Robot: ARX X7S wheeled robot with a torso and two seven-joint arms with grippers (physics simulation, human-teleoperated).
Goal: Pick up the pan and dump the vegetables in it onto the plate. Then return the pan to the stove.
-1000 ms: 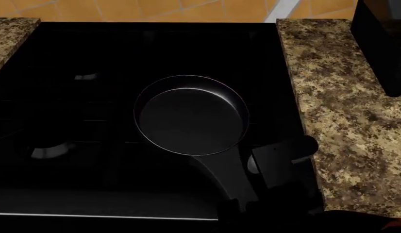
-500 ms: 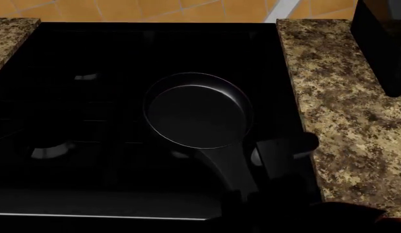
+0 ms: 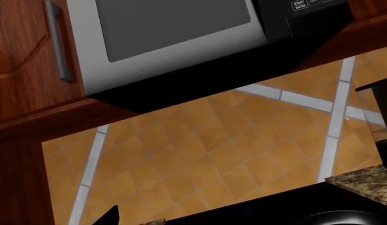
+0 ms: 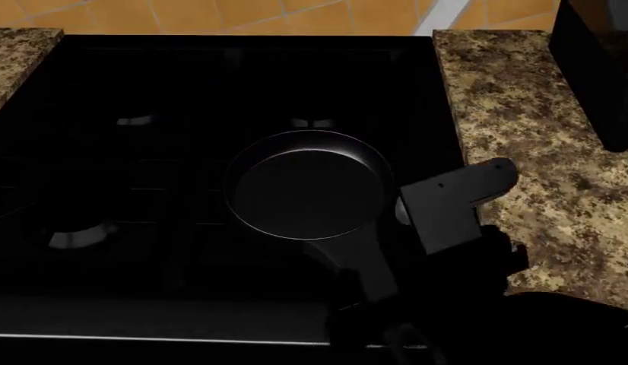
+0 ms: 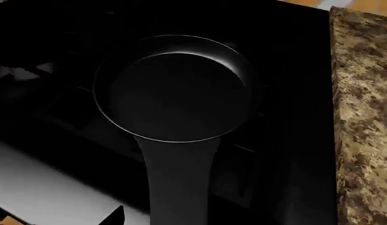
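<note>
The pan [image 4: 306, 186] sits on the stove [image 4: 141, 76], bowl bare. My right gripper [image 4: 380, 319] is at its handle; I can't tell if it's clenched.

Head and right wrist above pan [image 4: 306, 182]; left wrist wallward

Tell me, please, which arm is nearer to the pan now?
The right. Its wrist camera looks straight down on the pan, along the handle, and its arm shows beside that handle in the head view. The left wrist camera faces the microwave and tiled wall, catching only the pan's rim.
</note>
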